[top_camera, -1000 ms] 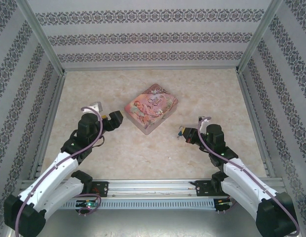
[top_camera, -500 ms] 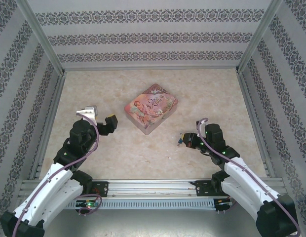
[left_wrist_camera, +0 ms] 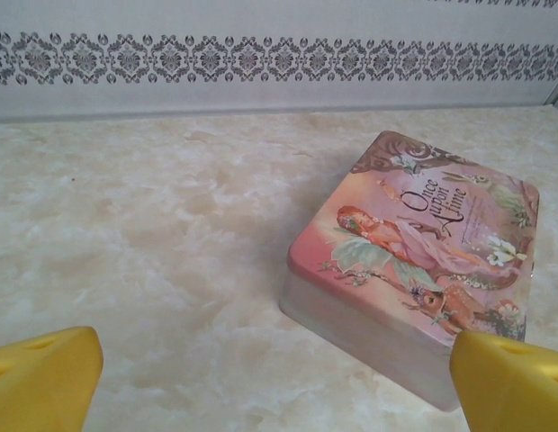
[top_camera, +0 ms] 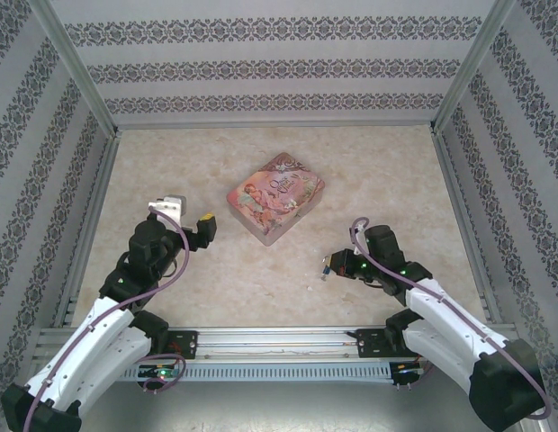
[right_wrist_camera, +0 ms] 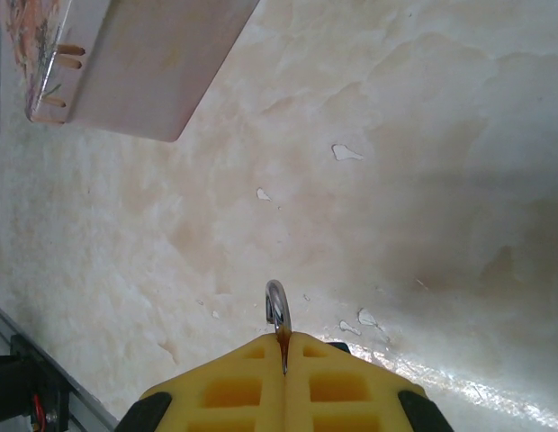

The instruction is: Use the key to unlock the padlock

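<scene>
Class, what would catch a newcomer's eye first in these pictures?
The pink illustrated tin lies in the middle of the marbled table, the most colourful thing. The left claw faces it with yellow fingertips spread wide, while the right claw, nearer the front edge, is shut on a thin silver loop.

Lab test cell (patterned walls (top_camera: 279, 54), aluminium frame (top_camera: 77, 67))

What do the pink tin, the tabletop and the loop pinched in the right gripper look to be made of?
The pink tin: apparently printed sheet metal, satin sheen, rounded pressed corners.
The tabletop: glossy marble-patterned surface, probably laminate; small chips show in the right wrist view.
The padlock loop pinched in the right gripper: thin, shiny silver, likely steel.
</scene>
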{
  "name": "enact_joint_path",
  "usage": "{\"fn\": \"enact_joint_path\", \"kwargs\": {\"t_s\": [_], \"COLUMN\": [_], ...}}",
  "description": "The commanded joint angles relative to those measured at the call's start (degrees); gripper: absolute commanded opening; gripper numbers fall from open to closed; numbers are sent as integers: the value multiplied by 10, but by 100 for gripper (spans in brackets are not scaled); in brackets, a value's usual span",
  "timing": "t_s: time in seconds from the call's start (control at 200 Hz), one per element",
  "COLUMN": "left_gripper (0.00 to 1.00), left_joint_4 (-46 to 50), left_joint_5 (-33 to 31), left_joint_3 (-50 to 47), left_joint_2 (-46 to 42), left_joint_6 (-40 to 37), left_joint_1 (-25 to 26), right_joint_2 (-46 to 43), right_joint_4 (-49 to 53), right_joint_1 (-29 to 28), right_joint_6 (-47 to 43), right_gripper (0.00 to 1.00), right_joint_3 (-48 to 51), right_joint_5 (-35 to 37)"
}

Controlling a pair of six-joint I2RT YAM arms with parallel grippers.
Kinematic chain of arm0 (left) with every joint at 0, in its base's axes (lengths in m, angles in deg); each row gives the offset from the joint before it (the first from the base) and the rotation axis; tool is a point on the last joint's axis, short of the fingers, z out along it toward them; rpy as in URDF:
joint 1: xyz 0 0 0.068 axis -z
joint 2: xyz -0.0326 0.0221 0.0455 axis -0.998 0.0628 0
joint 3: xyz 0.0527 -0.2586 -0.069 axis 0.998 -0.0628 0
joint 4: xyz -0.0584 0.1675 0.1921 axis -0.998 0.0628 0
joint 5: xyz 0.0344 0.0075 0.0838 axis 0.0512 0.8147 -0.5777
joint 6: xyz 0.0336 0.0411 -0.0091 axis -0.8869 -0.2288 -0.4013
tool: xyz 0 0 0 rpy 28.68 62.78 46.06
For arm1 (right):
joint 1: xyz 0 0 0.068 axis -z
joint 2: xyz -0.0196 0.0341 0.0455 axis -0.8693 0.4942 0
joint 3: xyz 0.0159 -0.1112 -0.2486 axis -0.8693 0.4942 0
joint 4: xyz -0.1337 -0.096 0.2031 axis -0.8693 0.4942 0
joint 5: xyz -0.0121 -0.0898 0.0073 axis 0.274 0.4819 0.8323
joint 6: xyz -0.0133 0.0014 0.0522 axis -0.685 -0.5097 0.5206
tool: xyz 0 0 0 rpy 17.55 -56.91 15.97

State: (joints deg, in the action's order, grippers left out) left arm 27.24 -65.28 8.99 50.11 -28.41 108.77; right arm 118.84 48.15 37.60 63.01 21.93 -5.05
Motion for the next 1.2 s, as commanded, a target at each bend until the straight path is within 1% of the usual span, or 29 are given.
{"fn": "enact_joint_path", "kwargs": {"t_s": [0.0,0.235,0.435,0.585,0.854,1.039,1.194], "left_gripper": [100,100,99,99,99,99,99], "left_joint_4": [-5,3,-20,-26,30,69,54], "left_joint_5": [7,17,13,13,29,36,37], "left_joint_3": [-1,-22,-51,-49,-6,1,-22], "left_joint_2": [-7,-14,-15,-11,-8,-9,-14], "left_joint_6": [-59,-84,-87,-103,-145,-180,-182], "left_joint_1": [-5,-4,-5,-4,-5,-5,-5], "right_joint_2": [15,67,118,157,208,227,241], "right_joint_4": [31,51,56,54,45,35,33], "right_joint_1": [-7,-17,-26,-32,-37,-38,-38], "right_joint_6": [-2,-3,-10,-23,-39,-45,-46], "right_gripper": [0,0,0,0,0,0,0], "right_joint_3": [-20,-42,-59,-73,-84,-86,-90], "right_joint_5": [-1,-14,-18,-18,-24,-28,-25]}}
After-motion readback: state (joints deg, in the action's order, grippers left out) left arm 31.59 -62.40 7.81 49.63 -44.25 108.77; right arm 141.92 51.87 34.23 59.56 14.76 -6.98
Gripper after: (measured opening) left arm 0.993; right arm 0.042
